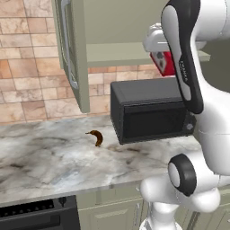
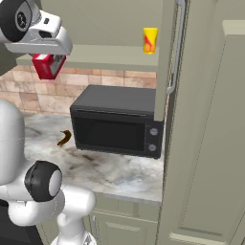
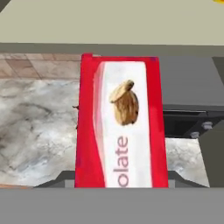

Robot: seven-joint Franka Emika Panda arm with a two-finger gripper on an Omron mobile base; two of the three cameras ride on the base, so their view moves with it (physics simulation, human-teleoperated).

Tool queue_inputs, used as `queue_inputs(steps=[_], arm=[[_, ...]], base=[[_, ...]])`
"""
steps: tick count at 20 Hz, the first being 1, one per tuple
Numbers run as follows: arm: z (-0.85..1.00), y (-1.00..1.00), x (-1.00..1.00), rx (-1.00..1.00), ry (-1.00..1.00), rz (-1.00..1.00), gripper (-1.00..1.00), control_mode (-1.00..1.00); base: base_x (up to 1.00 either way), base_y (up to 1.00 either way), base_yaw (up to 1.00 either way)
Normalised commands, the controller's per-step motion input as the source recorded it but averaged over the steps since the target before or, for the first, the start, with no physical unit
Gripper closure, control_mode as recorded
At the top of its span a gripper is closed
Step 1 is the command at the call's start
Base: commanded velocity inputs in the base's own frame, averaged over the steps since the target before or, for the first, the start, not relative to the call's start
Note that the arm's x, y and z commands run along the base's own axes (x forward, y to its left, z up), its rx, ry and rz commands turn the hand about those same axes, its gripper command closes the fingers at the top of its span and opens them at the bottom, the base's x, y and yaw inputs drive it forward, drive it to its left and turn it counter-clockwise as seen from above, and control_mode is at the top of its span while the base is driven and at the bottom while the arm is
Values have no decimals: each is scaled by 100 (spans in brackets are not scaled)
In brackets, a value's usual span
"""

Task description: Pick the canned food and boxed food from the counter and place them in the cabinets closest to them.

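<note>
The gripper (image 2: 47, 61) is clamped on the boxed food (image 2: 46, 66), which hangs below the hand at the upper left of the right base view, just under the front lip of the open cabinets' shelf (image 2: 103, 56). In the hand view the red box (image 3: 121, 124) stands in the centre of the frame, with the counter (image 3: 37, 127) at the left and the microwave (image 3: 192, 100) at the right behind it.

The canned food (image 2: 150, 40) already stands on the shelf, near the open door (image 2: 167, 62) in the upper middle of that view.

Procedure, as judged from this position:
1. Raise the box until its base clears the shelf lip.
2. Advance it inward over bare shelf, well apart from the can.
3. Keep it upright; release only when the base is seated.

Caution: a low approach could catch the lip and twist the box in the grip.
</note>
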Motion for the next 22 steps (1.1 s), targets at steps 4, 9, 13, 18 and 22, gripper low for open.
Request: queue_inputs(steps=[4, 9, 13, 18, 22], arm=[[0, -5, 39, 0, -1, 0, 100, -100], [6, -7, 50, 0, -2, 0, 100, -100], [1, -6, 55, 0, -2, 0, 100, -100], [-17, -2, 53, 0, 0, 0, 100, -100], [-22, 0, 50, 0, 0, 0, 100, -100]], base=[[0, 0, 0], [0, 0, 0], [0, 0, 0], [0, 0, 0], [0, 0, 0]])
